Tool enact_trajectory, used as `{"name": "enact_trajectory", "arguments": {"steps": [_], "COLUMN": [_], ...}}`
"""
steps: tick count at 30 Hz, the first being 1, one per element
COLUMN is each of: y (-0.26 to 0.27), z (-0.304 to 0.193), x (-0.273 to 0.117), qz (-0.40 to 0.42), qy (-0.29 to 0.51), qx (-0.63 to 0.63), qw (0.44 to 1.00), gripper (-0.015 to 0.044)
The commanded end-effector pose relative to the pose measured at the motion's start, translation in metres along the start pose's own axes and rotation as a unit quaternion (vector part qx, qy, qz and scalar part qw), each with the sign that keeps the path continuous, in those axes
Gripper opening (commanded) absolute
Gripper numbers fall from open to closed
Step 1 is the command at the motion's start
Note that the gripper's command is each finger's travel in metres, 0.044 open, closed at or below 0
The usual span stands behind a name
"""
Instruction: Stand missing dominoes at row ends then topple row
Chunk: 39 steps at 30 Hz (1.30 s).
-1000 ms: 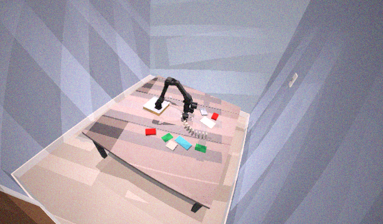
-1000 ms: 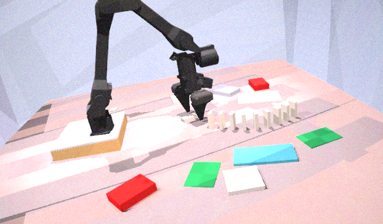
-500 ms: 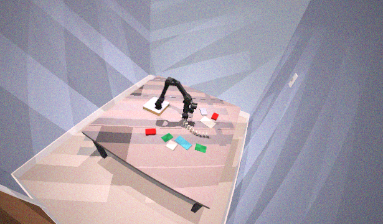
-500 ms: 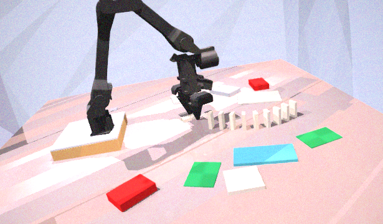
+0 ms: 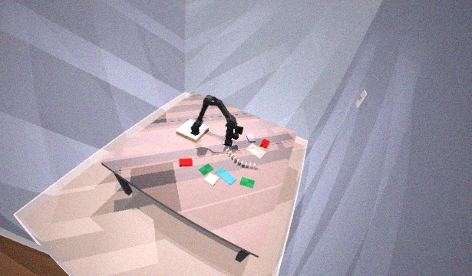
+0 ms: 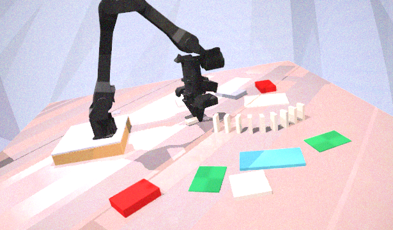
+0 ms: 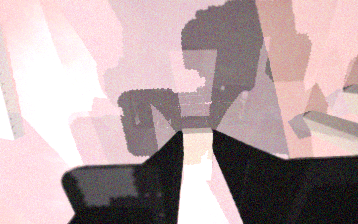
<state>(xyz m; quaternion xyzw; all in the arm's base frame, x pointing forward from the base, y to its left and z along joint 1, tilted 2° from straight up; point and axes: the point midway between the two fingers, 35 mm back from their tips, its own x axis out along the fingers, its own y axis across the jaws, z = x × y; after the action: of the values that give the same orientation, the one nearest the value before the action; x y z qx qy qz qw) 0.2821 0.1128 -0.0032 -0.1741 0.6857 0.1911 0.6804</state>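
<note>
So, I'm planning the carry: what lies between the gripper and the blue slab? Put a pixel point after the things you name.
In the exterior view, the domino row's near end stands between gripper (image 5: pixel 228 145) (image 6: pixel 200 120) (image 7: pixel 198 132) and blue slab (image 5: pixel 226 175) (image 6: pixel 273 158).
</note>
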Motion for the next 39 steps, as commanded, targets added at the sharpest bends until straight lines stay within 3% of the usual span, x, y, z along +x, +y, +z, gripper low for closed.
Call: {"name": "enact_trajectory", "arguments": {"steps": [1, 13, 18, 24, 31, 39], "y": [0.001, 0.009, 0.013, 0.057, 0.058, 0.057], "z": [0.003, 0.007, 0.012, 0.049, 0.052, 0.075], "x": [-0.025, -0.156, -0.158, -0.159, -0.157, -0.137], "qz": [-0.001, 0.000, 0.000, -0.001, 0.001, 0.028], "qy": [-0.006, -0.007, -0.007, -0.008, -0.015, -0.088], "qx": [0.001, 0.001, -0.036, -0.329, -0.334, -0.297], "qw": [1.000, 1.000, 0.999, 0.944, 0.942, 0.950], "gripper": [0.0107, 0.0107, 0.0107, 0.0107, 0.0107, 0.0107]}}
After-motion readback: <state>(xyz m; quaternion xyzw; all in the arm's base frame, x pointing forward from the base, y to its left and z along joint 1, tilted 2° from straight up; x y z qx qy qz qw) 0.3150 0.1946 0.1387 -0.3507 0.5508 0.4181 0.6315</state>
